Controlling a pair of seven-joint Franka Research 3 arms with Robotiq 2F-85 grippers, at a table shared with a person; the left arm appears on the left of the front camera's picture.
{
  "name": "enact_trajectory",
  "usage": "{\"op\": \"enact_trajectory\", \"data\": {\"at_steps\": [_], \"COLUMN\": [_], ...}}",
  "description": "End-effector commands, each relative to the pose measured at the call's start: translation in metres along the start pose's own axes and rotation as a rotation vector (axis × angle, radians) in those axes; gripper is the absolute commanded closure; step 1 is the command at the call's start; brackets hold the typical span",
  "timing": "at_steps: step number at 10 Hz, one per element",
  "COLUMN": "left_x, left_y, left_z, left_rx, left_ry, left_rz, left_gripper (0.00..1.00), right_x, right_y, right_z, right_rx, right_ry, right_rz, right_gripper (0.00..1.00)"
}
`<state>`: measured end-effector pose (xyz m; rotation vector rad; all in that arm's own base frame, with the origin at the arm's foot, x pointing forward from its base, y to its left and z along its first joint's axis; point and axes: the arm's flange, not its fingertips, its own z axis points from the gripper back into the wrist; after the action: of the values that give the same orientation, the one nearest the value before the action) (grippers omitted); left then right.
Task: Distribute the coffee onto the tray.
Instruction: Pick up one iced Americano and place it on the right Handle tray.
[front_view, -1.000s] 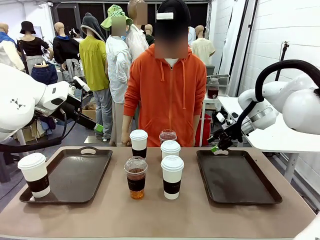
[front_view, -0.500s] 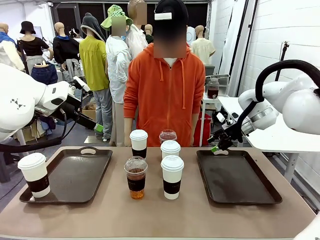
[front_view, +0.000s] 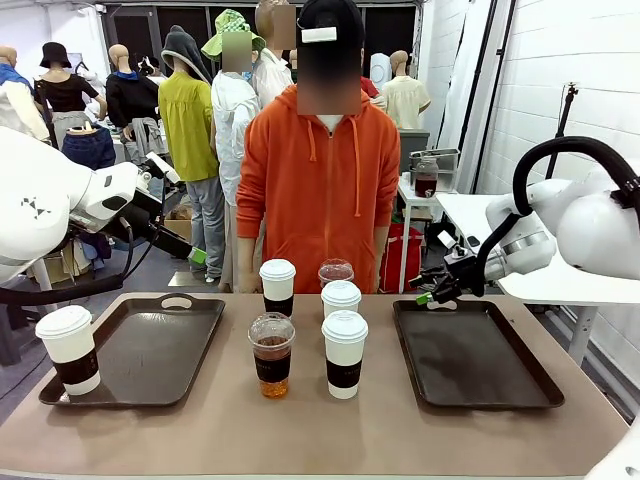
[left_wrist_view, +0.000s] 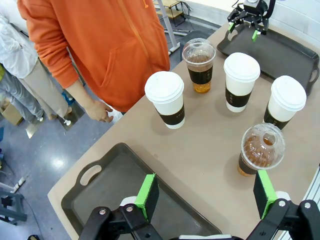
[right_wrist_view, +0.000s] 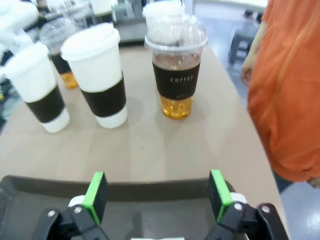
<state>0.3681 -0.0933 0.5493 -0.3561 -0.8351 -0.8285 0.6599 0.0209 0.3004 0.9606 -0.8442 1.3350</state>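
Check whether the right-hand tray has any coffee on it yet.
Empty. The right tray has a bare dark surface; five cups stand between the trays, and one white cup sits on the left tray.

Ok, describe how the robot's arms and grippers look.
Both arms are bulky, rounded white shells: the left arm bears small black triangle marks, and a thick black cable loops over the right arm. The left gripper and right gripper are black with bright green pads.

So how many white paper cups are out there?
4. One white cup stands on the left tray; three stand in the middle of the table: rear, centre, front. None looks hidden.
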Motion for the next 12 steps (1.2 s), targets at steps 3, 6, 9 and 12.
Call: {"op": "enact_trajectory", "data": {"at_steps": [3, 6, 9, 12], "left_x": [-0.002, -0.002, -0.002, -0.002], "left_y": [0.001, 0.001, 0.001, 0.001], "left_z": [-0.001, -0.001, -0.001, -0.001], "left_rx": [-0.008, -0.008, -0.008, -0.008], "left_ry": [-0.005, -0.005, -0.005, -0.005], "left_rz": [0.004, 0.004, 0.004, 0.004], "left_gripper": [0.0, 0.0, 0.0, 0.0], "right_x": [-0.024, -0.028, -0.026, -0.016], "right_y": [-0.019, -0.024, -0.026, -0.033], "right_z": [-0.01, -0.021, -0.025, -0.045], "right_rx": [0.058, 0.044, 0.047, 0.051], "right_ry": [-0.188, -0.199, -0.213, -0.214], "right_rz": [0.028, 0.029, 0.027, 0.013], "right_gripper": [0.0, 0.0, 0.0, 0.0]}}
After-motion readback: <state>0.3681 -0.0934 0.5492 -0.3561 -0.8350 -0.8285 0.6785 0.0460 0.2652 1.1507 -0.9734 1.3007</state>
